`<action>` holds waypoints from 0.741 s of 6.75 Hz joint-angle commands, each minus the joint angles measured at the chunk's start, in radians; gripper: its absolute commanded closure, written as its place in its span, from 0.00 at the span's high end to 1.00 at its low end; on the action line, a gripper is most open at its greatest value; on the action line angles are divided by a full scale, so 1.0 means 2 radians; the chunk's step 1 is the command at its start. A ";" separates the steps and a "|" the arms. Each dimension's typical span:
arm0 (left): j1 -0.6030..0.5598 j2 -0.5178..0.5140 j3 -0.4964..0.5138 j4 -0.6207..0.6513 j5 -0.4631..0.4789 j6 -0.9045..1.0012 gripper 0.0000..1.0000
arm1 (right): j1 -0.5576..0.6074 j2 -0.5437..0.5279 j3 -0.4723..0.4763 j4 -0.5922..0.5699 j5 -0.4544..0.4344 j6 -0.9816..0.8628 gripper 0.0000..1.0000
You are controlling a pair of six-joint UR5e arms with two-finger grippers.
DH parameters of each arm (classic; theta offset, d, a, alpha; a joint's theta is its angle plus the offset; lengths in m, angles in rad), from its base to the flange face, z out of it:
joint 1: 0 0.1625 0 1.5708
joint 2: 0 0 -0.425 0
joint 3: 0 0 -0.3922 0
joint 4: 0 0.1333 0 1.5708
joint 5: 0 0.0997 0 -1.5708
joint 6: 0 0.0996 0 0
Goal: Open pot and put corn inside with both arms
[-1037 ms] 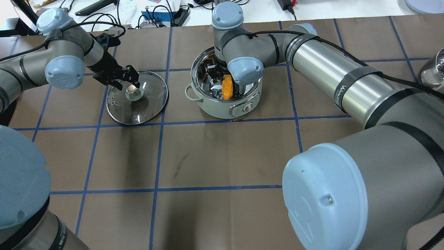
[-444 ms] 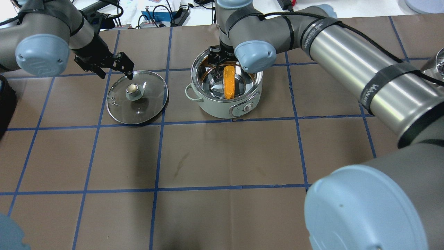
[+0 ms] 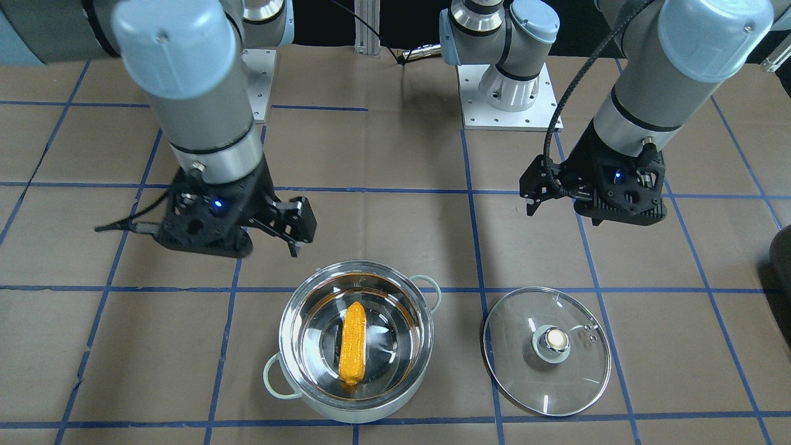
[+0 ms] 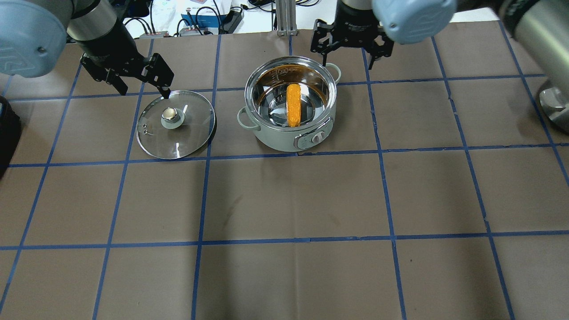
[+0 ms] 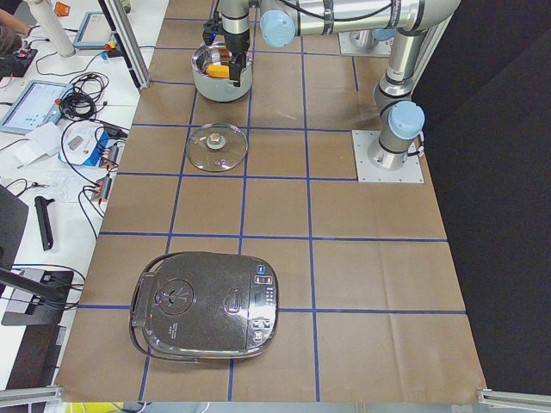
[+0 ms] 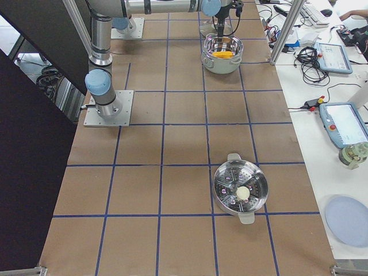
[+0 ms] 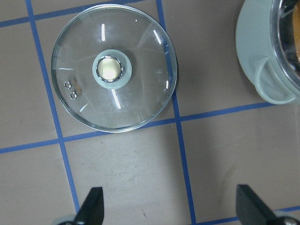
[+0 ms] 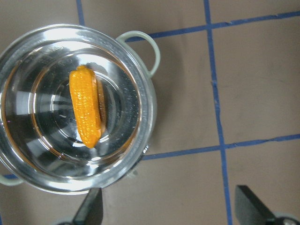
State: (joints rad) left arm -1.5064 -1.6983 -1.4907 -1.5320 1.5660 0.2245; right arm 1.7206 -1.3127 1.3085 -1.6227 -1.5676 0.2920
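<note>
Broadly, the surface [image 4: 284, 200] is brown paper crossed by a grid of blue tape, with a white bench [image 5: 52, 163] of cables and tablets along its far side and a dark panel [image 5: 499, 172] behind the robot. At the surface's left end sits a closed black-and-silver cooker [image 5: 205, 304]; at its right end stands a steamer [image 6: 241, 190], well apart from everything else. The pot [image 4: 284, 135] stands open near the middle of the far side, and the lid [image 4: 175, 133] lies flat just beside it on the robot's left, not touching it. The corn [image 4: 293, 105] lies on the pot's bottom, roughly across its centre. The left hand [image 7: 171, 204] hangs above the surface near the lid, fingers wide apart and holding nothing. The right hand [image 8: 171, 204] hangs beyond the pot's far rim, fingers also spread and empty.

A moment earlier the right hand was low over the pot's far edge, close above the corn; it has since risen and pulled back. The left hand has lifted well clear of the lid. Pot, lid and corn have not shifted.
</note>
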 commanded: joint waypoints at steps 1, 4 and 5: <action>-0.005 0.018 0.007 -0.042 0.005 0.000 1.00 | -0.045 -0.071 0.010 0.127 0.001 -0.023 0.94; 0.002 0.015 0.004 -0.045 0.002 -0.004 1.00 | -0.056 -0.117 0.096 0.052 0.005 -0.024 0.96; 0.003 0.012 0.004 -0.032 0.002 0.001 1.00 | -0.052 -0.118 0.094 0.050 0.003 -0.033 1.00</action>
State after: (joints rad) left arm -1.5030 -1.6675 -1.4813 -1.6176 1.5717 0.2210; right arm 1.6124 -1.5384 1.4848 -1.4998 -1.5581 0.2396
